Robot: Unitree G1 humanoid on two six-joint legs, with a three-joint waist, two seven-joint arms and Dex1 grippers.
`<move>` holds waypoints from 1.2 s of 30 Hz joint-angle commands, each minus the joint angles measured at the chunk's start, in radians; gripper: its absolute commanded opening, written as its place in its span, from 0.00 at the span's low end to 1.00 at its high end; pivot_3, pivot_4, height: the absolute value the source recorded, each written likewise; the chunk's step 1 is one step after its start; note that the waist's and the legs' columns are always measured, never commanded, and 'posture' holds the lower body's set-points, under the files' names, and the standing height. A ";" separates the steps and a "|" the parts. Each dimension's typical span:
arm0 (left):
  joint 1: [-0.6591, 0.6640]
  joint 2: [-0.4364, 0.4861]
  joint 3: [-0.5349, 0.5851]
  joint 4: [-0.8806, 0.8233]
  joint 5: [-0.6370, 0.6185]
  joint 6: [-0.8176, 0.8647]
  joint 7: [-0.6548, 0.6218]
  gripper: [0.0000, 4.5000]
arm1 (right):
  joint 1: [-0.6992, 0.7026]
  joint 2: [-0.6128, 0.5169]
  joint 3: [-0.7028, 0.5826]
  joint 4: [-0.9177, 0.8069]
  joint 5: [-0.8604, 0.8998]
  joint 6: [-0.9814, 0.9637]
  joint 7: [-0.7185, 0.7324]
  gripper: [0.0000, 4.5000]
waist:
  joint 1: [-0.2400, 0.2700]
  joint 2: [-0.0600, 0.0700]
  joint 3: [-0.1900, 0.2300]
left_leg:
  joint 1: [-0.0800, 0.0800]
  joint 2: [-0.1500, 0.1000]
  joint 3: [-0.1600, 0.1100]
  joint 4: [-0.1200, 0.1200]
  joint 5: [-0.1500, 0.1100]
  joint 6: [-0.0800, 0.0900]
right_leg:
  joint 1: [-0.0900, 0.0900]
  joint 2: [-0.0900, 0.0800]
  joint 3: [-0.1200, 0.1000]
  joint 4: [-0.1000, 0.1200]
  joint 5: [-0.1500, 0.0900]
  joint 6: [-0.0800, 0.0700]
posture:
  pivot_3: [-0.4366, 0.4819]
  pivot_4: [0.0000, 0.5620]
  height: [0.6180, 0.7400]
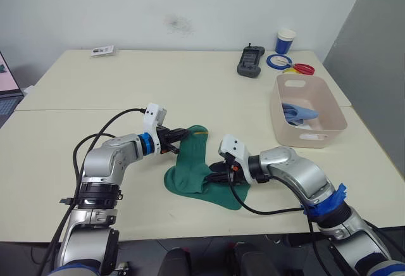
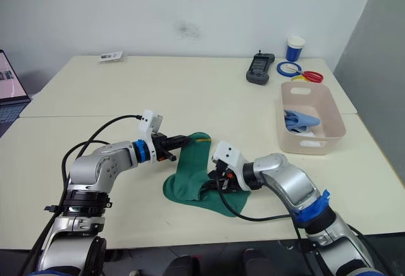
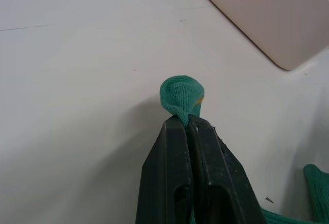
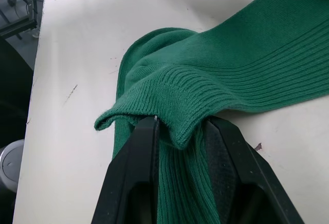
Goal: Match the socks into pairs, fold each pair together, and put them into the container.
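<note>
Low in the middle of the frame, a dark green knitted sock pair (image 1: 193, 165) lies stretched over the cream tabletop (image 1: 126, 86). The left tool (image 1: 181, 136) has its two black fingers pressed together on the sock's far tip, which bulges out beyond them as a small rounded knob with a touch of yellow. The right tool (image 1: 215, 169) is partly open at the ribbed cuff end, a fold of green knit bunched between its fingers (image 4: 134, 172). At the right of the frame stands the pale pink-beige rectangular plastic tub (image 1: 302, 138), with light blue socks (image 1: 299, 111) lying inside. Beyond it, toward the upper right, sit a dark handheld device (image 1: 250, 61), a blue-and-white cup (image 1: 285, 40) and some coloured rings (image 1: 290, 64).
</note>
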 commanded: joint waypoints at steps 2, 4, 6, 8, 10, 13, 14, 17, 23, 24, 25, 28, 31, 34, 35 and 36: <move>-0.014 0.008 0.003 -0.018 -0.010 -0.020 -0.009 0.00 | -0.019 0.010 -0.026 -0.023 0.021 -0.001 -0.006 0.18 | 0.000 0.000 0.000 | 0.000 0.000 0.000 0.000 0.000 0.000 | 0.000 0.000 0.000 0.000 0.000 0.000 | 0.48 0.27 1.00; -0.012 0.008 0.003 -0.019 -0.010 -0.020 -0.010 0.00 | -0.020 0.010 -0.028 -0.025 0.025 0.001 -0.006 0.03 | 0.000 0.000 0.000 | 0.000 0.000 0.000 0.000 0.000 0.000 | 0.000 0.000 0.000 0.000 0.000 0.000 | 0.48 0.27 1.00; -0.009 0.008 0.003 -0.021 -0.011 -0.019 -0.011 0.00 | -0.021 0.010 -0.030 -0.027 0.027 0.002 -0.006 0.01 | 0.000 0.000 0.000 | 0.000 0.000 0.000 0.000 0.000 0.000 | 0.000 0.000 0.000 0.000 0.000 0.000 | 0.48 0.27 1.00; -0.007 0.008 0.003 -0.024 -0.012 -0.017 -0.011 0.00 | -0.022 0.009 -0.030 -0.030 0.031 0.004 -0.004 0.01 | 0.000 0.000 0.000 | 0.000 0.000 0.000 0.000 0.000 0.000 | 0.000 0.000 0.000 0.000 0.000 0.000 | 0.48 0.27 1.00; -0.004 0.007 0.003 -0.027 -0.013 -0.016 -0.011 0.00 | -0.024 0.008 -0.031 -0.032 0.035 0.006 -0.004 0.01 | 0.000 0.000 0.000 | 0.000 0.000 0.000 0.000 0.000 0.000 | 0.000 0.000 0.000 0.000 0.000 0.000 | 0.48 0.27 1.00; 0.004 0.008 0.005 -0.035 -0.016 -0.013 -0.011 0.00 | -0.032 0.018 -0.047 -0.034 0.059 0.027 -0.011 0.01 | 0.000 0.000 0.000 | 0.000 0.000 0.000 0.000 0.000 0.000 | 0.000 0.000 0.000 0.000 0.000 0.000 | 0.48 0.27 1.00; 0.006 0.009 0.008 -0.037 -0.019 -0.010 -0.010 0.00 | -0.034 0.025 -0.055 -0.033 0.068 0.038 -0.015 0.01 | 0.000 0.000 0.000 | 0.000 0.000 0.000 0.000 0.000 0.000 | 0.000 0.000 0.000 0.000 0.000 0.000 | 0.48 0.27 1.00; 0.006 0.023 0.020 -0.038 -0.022 -0.008 -0.014 0.00 | -0.041 0.053 -0.097 -0.031 0.105 0.091 -0.038 0.01 | 0.000 0.000 0.000 | 0.000 0.000 0.000 0.000 0.000 0.000 | 0.000 0.000 0.000 0.000 0.000 0.000 | 0.48 0.27 1.00; 0.038 0.082 0.075 -0.095 -0.073 0.004 -0.043 0.00 | -0.047 0.088 -0.215 -0.069 0.228 0.248 -0.079 0.01 | -0.002 0.000 0.000 | 0.000 0.001 0.000 -0.001 0.000 0.000 | -0.001 0.000 0.001 0.000 0.000 0.000 | 0.48 0.27 1.00; 0.050 0.088 0.094 -0.121 -0.095 0.017 -0.041 0.00 | -0.045 0.081 -0.230 -0.084 0.248 0.271 -0.078 0.01 | 0.000 0.000 0.000 | 0.000 0.001 0.000 -0.001 0.000 0.000 | -0.001 0.000 0.001 0.000 0.000 0.000 | 0.48 0.27 1.00; 0.061 0.090 0.114 -0.152 -0.120 0.036 -0.032 0.00 | -0.042 0.068 -0.241 -0.099 0.265 0.288 -0.076 0.01 | 0.000 0.000 0.000 | 0.000 0.001 0.000 -0.001 0.000 0.000 | -0.001 0.000 0.001 -0.001 0.000 0.000 | 0.48 0.27 1.00; 0.111 0.084 0.158 -0.273 -0.178 0.089 0.011 0.00 | -0.025 0.010 -0.268 -0.136 0.309 0.324 -0.055 0.01 | 0.000 0.000 0.000 | -0.001 0.001 0.000 -0.001 0.000 0.000 | -0.001 -0.001 0.001 -0.002 0.000 0.000 | 0.48 0.27 1.00; 0.201 0.059 0.204 -0.443 -0.232 0.144 0.099 0.00 | -0.008 -0.084 -0.298 -0.152 0.358 0.338 -0.007 0.01 | 0.000 0.000 0.000 | -0.001 0.001 0.000 -0.002 0.000 0.000 | 0.000 -0.002 0.002 -0.003 0.000 0.000 | 0.48 0.27 1.00; 0.297 -0.017 0.258 -0.610 -0.315 0.211 0.228 0.00 | 0.004 -0.171 -0.305 -0.146 0.393 0.329 0.055 0.01 | 0.000 0.000 0.000 | -0.001 0.001 0.000 -0.002 0.000 0.000 | 0.001 -0.002 0.001 -0.006 0.001 0.001 | 0.48 0.27 1.00; 0.330 -0.055 0.276 -0.664 -0.340 0.227 0.282 0.00 | 0.007 -0.201 -0.302 -0.137 0.398 0.317 0.084 0.01 | 0.000 0.000 0.000 | -0.001 0.001 0.000 -0.002 0.000 0.000 | 0.001 -0.002 0.002 -0.008 0.001 0.003 | 0.48 0.27 1.00; 0.352 -0.081 0.290 -0.701 -0.360 0.240 0.324 0.00 | 0.009 -0.223 -0.299 -0.130 0.402 0.307 0.103 0.01 | 0.000 0.000 0.000 | -0.001 0.001 0.000 -0.002 0.000 0.000 | 0.001 -0.002 0.002 -0.008 0.001 0.003 | 0.48 0.27 1.00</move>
